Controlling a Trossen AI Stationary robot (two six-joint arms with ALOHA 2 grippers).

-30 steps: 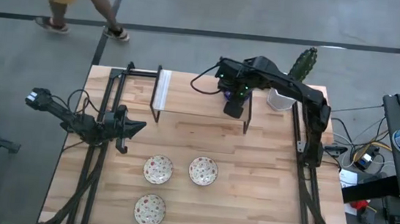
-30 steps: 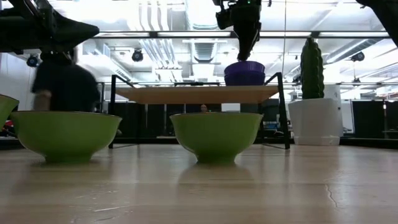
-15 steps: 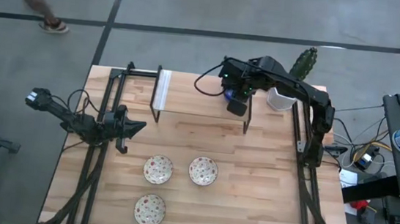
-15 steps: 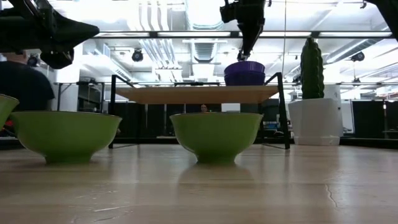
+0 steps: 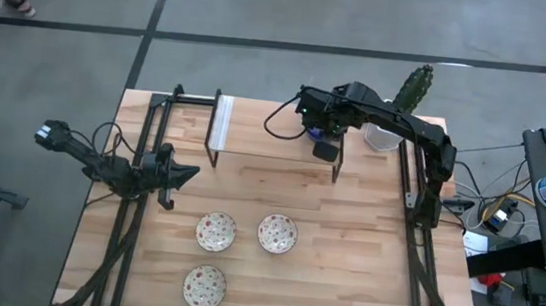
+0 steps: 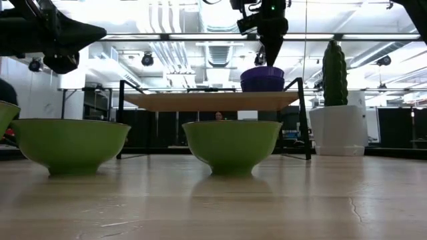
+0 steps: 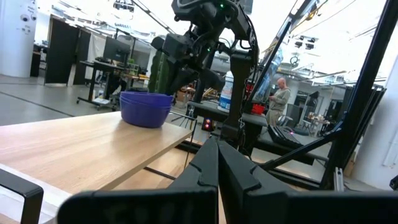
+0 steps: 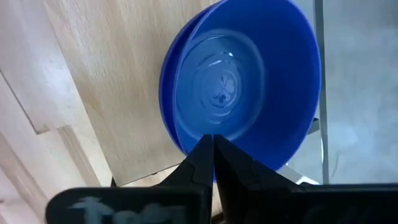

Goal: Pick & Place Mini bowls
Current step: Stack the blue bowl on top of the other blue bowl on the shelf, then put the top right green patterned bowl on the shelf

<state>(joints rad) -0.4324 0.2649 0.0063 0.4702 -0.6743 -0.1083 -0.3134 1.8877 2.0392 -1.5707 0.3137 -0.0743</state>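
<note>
A stack of cobalt blue mini bowls [image 5: 309,129] [image 6: 261,78] [image 8: 242,87] rests by its base on the raised wooden shelf [image 5: 264,137], near its right end. My right gripper [image 5: 326,148] [image 6: 271,61] [image 8: 212,144] points down over the stack's rim, fingers shut. Three cream speckled mini bowls [image 5: 215,231] [image 5: 277,233] [image 5: 205,286] sit upright on the tabletop; in the low view their outsides look green [image 6: 231,145] [image 6: 70,143]. My left gripper [image 5: 188,175] [image 7: 217,163] waits shut at the table's left, clear of the bowls. My right gripper comes from above with shut fingertips [image 8: 205,155] right at the rim of the top blue bowl [image 8: 186,146]. Whether they touch it, I cannot tell. The stack stays upright on the shelf.
The shelf stands on black metal legs [image 6: 303,120] over the table's far half. A white pot [image 5: 383,136] [image 6: 337,130] with a green cactus [image 5: 412,86] stands just right of the blue stack. Bare wood lies to the right of the speckled bowls [image 5: 363,262].
My right gripper has shifted slightly toward the table's right above the blue stack, closing its fingers and staying at about the same height. The bowls have not moved. A person beyond the far left corner has walked almost out of the high view.
</note>
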